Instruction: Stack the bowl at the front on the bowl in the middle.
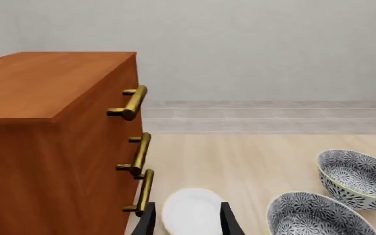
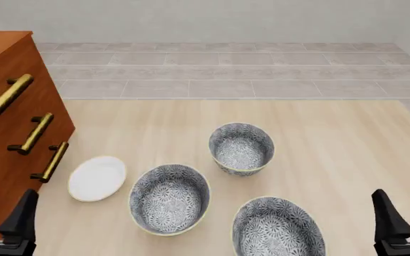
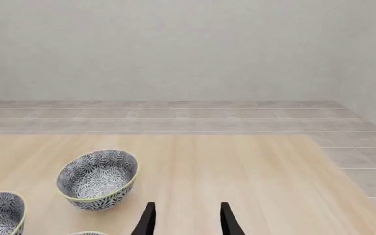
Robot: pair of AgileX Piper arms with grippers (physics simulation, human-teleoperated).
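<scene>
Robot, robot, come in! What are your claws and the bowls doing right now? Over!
Both grippers open, empty, left, right. Front bowl untouched, apart from middle bowl. Path between them unobstructed.
</scene>
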